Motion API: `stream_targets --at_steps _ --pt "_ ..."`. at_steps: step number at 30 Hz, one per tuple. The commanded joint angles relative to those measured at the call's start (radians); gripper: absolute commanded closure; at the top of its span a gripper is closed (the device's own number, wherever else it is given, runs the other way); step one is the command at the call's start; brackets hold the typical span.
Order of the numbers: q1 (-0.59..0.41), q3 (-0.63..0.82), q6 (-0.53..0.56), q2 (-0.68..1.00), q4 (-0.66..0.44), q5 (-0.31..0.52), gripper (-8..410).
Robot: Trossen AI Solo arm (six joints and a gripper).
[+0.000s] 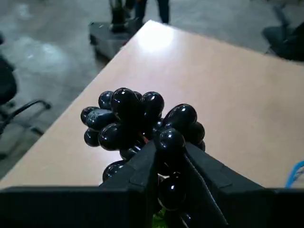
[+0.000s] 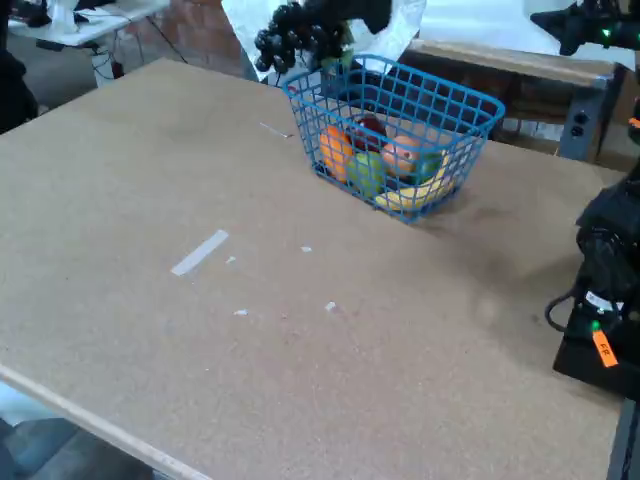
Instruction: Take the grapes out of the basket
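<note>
Arm reaches in from the top edge of the fixed view, only the black tool (image 2: 335, 25) end visible, held above the far-left rim of the basket (image 2: 460, 110). Tool is clamped on the grapes (image 2: 290, 40): wrist view shows both black fingers (image 1: 142, 168) pinching the lower part of the bunch (image 1: 142, 121), beads bulging out ahead of the tips, a bit of green leaf just visible between the fingers at the bottom edge.

Grapes are up in the air, clear of the basket, sticking out from the tool toward the left in the fixed view, roughly over the basket's far-left corner.

Room: below and ahead of the tool in the wrist view is bare worktop (image 2: 300, 330), its left edge running diagonally with floor beyond. In the fixed view, wide open worktop lies left and in front of the basket; just a strip of tape (image 2: 199, 252) and a few small white scraps.

Materials: grapes are glossy black-purple round beads. Basket is blue wire mesh, rounded corners, flared sides, with orange, green, dark red and yellow fruit inside. Worktop is matte tan board.
</note>
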Motion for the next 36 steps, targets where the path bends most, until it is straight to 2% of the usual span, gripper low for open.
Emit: stream_targets --at_steps 1,7,14,16,23,36 --pt "0.057 0.0 0.023 -0.009 -0.107 -0.008 403" --pt "0.114 -0.002 0.047 -0.005 -0.212 0.011 403" --pt "0.12 -0.131 0.049 -0.002 -0.217 0.06 403" --pt "0.12 -0.195 0.05 -0.002 -0.192 0.097 403" --pt "0.12 -0.417 0.05 -0.002 -0.046 0.097 403" --pt "0.121 -0.683 0.124 -0.002 0.116 0.096 403"
